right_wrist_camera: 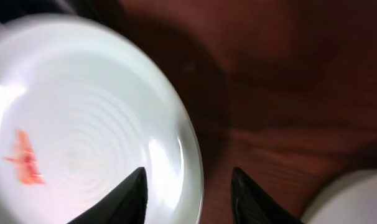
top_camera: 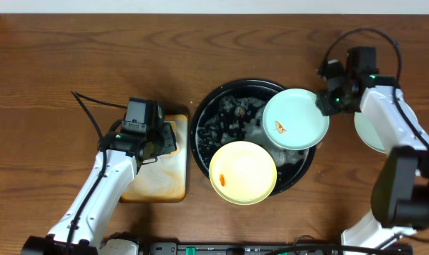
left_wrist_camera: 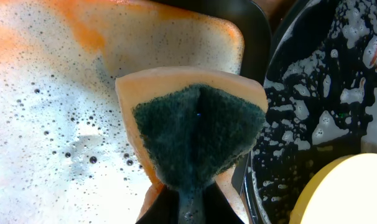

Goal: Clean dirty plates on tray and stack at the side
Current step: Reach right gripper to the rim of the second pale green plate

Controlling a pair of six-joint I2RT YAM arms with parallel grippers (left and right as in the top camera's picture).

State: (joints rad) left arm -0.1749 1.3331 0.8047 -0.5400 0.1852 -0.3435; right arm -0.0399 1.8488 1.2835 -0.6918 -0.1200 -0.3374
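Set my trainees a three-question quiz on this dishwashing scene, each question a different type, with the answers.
1. True or false: the left gripper is empty.
2. Fill in: the yellow plate rests on the foamy black ___.
3. Whose rim sits between the right gripper's fingers? A) yellow plate B) smeared mint plate C) a cup
Key: 1 false, it holds a sponge; 2 tray; 3 B.

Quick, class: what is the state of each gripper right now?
The left gripper is closed on the sponge.
The right gripper is open, straddling the rim of the mint-green plate.
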